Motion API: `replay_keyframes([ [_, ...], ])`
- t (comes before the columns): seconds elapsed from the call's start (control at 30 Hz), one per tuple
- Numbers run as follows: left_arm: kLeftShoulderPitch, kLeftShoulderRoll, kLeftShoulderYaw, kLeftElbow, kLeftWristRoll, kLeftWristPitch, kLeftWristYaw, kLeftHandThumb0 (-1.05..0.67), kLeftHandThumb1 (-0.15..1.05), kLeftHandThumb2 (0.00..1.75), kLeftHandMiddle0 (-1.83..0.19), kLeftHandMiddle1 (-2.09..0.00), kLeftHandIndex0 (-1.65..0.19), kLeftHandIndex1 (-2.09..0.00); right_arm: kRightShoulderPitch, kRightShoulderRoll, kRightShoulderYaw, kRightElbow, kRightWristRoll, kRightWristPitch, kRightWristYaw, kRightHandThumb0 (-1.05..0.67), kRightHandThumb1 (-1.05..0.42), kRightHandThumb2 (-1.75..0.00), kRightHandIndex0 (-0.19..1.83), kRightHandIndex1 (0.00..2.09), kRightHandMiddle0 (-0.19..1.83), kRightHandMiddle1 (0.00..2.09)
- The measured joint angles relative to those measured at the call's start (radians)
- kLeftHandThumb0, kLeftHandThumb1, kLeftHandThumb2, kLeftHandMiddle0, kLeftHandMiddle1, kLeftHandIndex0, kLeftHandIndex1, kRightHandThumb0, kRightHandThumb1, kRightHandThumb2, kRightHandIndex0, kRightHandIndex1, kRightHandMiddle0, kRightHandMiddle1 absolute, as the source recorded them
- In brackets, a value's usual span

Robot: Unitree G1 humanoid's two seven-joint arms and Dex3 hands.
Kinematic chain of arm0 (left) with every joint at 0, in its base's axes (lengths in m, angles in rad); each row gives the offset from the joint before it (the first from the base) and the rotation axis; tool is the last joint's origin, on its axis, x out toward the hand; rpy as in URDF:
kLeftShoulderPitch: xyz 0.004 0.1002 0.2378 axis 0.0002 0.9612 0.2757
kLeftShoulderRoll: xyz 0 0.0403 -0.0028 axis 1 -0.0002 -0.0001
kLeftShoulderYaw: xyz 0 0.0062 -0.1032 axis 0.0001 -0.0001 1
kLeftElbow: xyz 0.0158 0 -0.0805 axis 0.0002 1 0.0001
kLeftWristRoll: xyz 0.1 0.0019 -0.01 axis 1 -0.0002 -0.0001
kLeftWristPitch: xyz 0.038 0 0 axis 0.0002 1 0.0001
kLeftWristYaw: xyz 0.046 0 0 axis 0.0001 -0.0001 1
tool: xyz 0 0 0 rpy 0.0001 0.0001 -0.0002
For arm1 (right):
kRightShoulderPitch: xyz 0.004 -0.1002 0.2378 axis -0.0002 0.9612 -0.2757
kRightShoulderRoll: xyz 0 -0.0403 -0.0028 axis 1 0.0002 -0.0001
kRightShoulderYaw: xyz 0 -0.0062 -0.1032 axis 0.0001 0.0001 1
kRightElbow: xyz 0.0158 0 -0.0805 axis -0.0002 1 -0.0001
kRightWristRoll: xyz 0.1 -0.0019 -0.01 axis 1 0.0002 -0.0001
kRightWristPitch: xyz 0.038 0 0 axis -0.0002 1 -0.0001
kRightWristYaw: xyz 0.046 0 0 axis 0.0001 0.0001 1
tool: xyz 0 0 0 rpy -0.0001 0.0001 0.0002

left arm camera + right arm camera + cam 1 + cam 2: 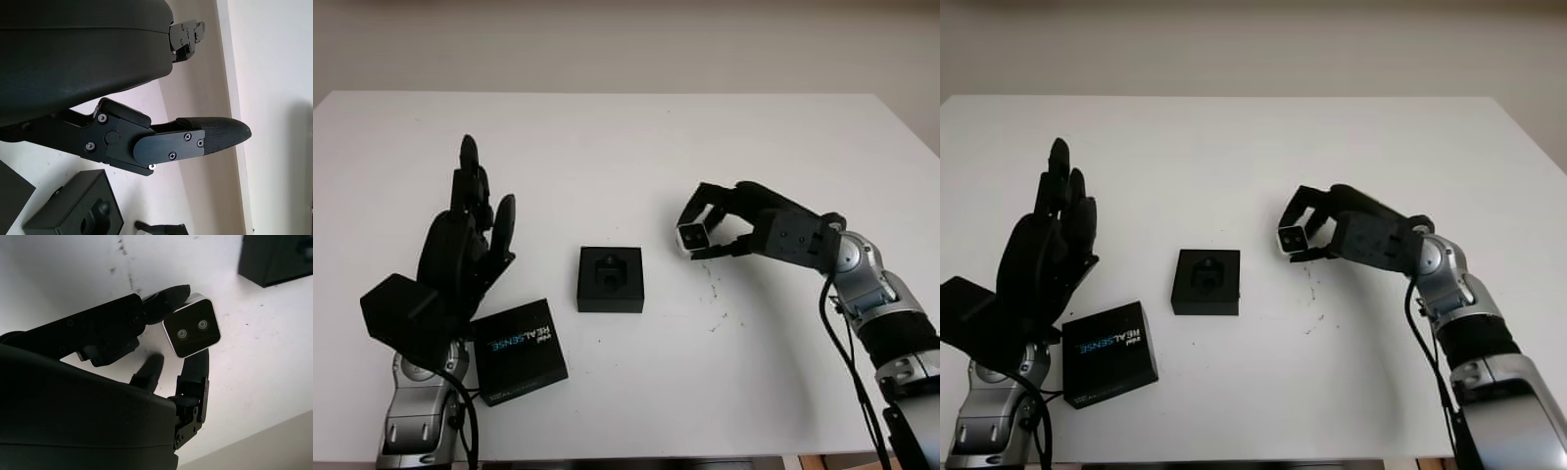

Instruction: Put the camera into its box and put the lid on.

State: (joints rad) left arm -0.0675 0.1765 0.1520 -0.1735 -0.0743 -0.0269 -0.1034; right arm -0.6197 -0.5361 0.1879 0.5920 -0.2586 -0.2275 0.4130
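Camera [691, 236] is gripped in the right hand [729, 227], held above the worktop [636, 147], clear of the surface as far as can be judged. Fingers [161, 301] are closed on the camera body from opposite sides; lens face w/ two round apertures is seen in the right wrist view, pointing toward the wrist camera.

Box [611, 279] sits open near worktop centre, black, w/ a moulded recess facing up. It lies to the robot's left of the held camera and slightly nearer the robot; the two are near but apart, w/ a strip of bare worktop between. This is the relation governing the coming move: camera is to be carried leftward and a little toward the robot, then lowered over the recess. Right hand is judged the nearer to the box opening and already carries the load.

Camera's orientation vs. the recess cannot be confirmed.

Lid [520, 351], black w/ printed lettering, lies flat on the worktop to the left of the box and nearer the robot, not touching it. Left hand [460, 255] is open, raised beside the lid, holding nothing; it is judged better placed for the lid.
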Motion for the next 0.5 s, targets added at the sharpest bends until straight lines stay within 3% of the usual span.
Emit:
replay_keyframes([
  [0.27,0.002,-0.016,-0.020,-0.002,0.009,0.011,0.015,-0.76,1.05,0.52,0.19,0.00,0.19,0.00,0.053,0.024,-0.057,-0.206,0.083,0.130,0.021,-0.47,-0.99,-0.05,0.29,0.11,0.24,1.69],
  [0.5,0.001,-0.030,-0.023,-0.002,0.008,0.016,0.025,-0.75,1.05,0.51,0.19,0.00,0.19,0.00,0.093,0.082,-0.094,-0.426,0.183,0.362,0.053,-0.43,-1.00,-0.06,0.26,0.08,0.22,1.80],
])
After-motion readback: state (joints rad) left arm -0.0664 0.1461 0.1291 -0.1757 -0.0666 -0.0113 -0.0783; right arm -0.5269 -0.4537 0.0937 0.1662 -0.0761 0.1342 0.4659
